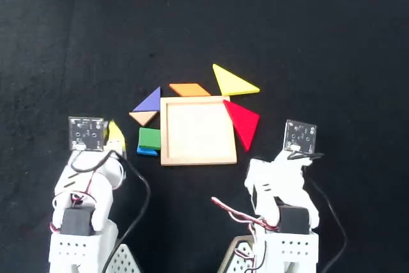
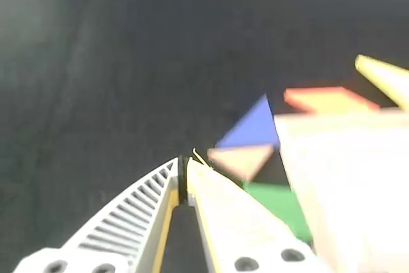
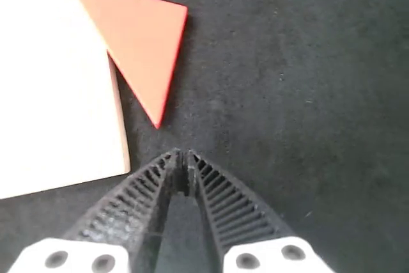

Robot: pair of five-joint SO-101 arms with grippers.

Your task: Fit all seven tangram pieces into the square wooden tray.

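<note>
The square wooden tray (image 1: 198, 130) lies mid-table with nothing in it. Around it lie a yellow triangle (image 1: 233, 82), an orange parallelogram (image 1: 190, 89), a red triangle (image 1: 243, 121), a purple-blue triangle (image 1: 149, 101), a small tan triangle (image 1: 143, 117), a green square (image 1: 149, 137) and a blue piece (image 1: 147, 151) partly under the green one. My left gripper (image 2: 185, 169) is shut and holds nothing, short of the tan triangle (image 2: 239, 158) and green square (image 2: 278, 202). My right gripper (image 3: 179, 158) is shut on nothing, just short of the red triangle (image 3: 137, 36) and beside the tray (image 3: 51, 94).
Black cloth covers the whole table. Both arm bases stand at the near edge, the left arm (image 1: 86, 183) and the right arm (image 1: 284, 190). Cables trail beside each base. Open cloth stretches behind and to both sides of the pieces.
</note>
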